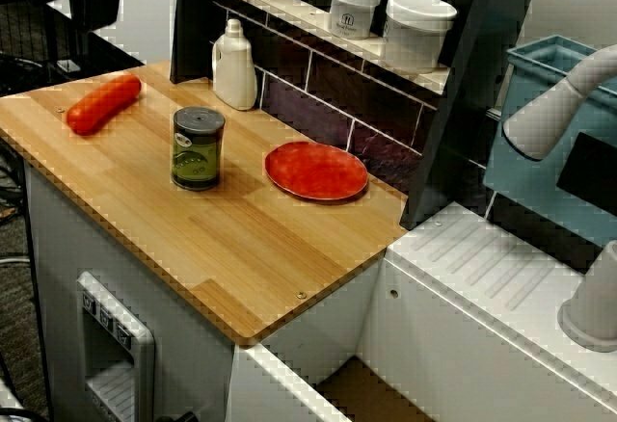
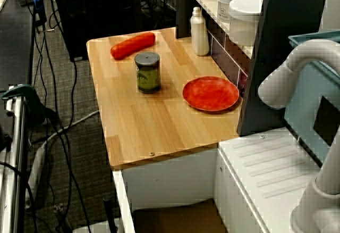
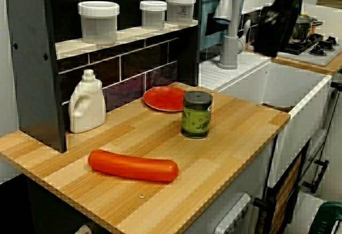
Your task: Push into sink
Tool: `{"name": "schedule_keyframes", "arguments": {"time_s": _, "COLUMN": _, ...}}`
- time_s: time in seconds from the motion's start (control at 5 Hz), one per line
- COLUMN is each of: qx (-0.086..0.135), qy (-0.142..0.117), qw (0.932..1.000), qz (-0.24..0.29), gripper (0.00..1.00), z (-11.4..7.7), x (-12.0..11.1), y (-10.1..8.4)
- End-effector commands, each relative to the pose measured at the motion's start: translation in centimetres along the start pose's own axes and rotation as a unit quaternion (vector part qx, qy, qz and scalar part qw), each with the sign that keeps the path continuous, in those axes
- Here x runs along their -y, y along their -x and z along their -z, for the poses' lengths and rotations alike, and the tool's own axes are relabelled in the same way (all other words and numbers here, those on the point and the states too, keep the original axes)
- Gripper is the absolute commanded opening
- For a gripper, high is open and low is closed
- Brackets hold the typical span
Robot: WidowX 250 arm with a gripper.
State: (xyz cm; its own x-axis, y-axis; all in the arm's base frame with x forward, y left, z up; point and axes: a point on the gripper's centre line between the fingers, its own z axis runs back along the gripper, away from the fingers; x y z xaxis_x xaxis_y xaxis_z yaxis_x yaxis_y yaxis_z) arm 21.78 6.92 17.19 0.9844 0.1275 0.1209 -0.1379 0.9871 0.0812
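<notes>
Sink (image 1: 362, 388) shown unfilled; can (image 1: 198, 147) stands untouched mid-surface (image 1: 251, 249), nothing pushed yet; blurred gripper (image 3: 278, 15) raised beyond the counter's far end from the sink, jaw state indeterminable.

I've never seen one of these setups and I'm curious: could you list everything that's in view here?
Can: one, green label, dark lid, middle of wooden counter.
Sausage: one, red-orange, counter's far end from the sink.
Plate: one, red, by tiled back wall.
Bottle: one, cream, against back wall.
Jars: three, white-lidded, on shelf.
Sink: one, white walls, brown bottom, beside counter.
Drainboard: one, white, ridged, behind sink.
Faucet: one, grey, on drainboard.
Bin: one, teal, behind faucet.
Robot arm: blurred dark shape beyond counter's far end from the sink; gripper state unclear.
</notes>
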Motion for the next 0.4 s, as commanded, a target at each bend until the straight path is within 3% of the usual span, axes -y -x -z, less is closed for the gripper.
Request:
{"name": "schedule_keyframes", "arguments": {"time_s": 0.0, "qx": 0.040, "qy": -0.029, "qw": 0.9984, "qz": 0.028, "gripper": 1.00, "z": 2.9, "x": -2.5, "y": -4.8}}
{"name": "schedule_keyframes", "arguments": {"time_s": 0.2, "qx": 0.045, "qy": -0.033, "qw": 0.9978, "qz": 0.036, "gripper": 1.00, "z": 3.9, "x": -3.1, "y": -7.4}}
